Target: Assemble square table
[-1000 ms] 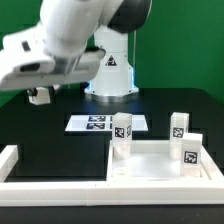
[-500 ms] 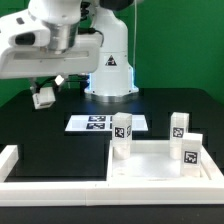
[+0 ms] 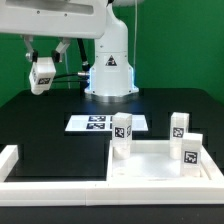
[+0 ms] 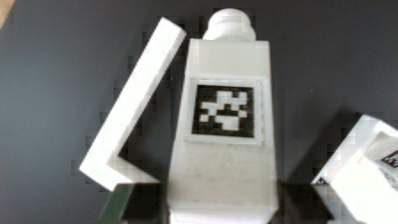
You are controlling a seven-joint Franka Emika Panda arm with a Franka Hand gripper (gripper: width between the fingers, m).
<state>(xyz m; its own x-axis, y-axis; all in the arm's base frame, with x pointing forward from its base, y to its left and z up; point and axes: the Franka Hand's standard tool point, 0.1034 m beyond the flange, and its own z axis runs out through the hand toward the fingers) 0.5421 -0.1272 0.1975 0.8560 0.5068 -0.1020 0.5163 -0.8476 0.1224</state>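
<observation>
The square table panel (image 3: 160, 165) lies at the front on the exterior view's right. Three white tagged legs stand upright on its corners, one at the back left (image 3: 122, 130), one at the back right (image 3: 179, 125) and one at the front right (image 3: 192, 150). My gripper (image 3: 45, 60) is high up at the exterior view's left, shut on the fourth white tagged leg (image 3: 42, 76), well above the black table. In the wrist view the leg (image 4: 228, 100) fills the middle, tag facing the camera, with its peg end away from the gripper (image 4: 222, 205).
The marker board (image 3: 100, 123) lies flat in front of the robot base (image 3: 110, 75). White border rails run along the left (image 3: 10, 160) and front (image 3: 60, 187). A rail corner (image 4: 139, 100) shows below the held leg, and a white tagged piece (image 4: 365, 155) at the picture's edge.
The arm has swung forward and risen, lifting the held leg from low over the table at the left to high above it.
</observation>
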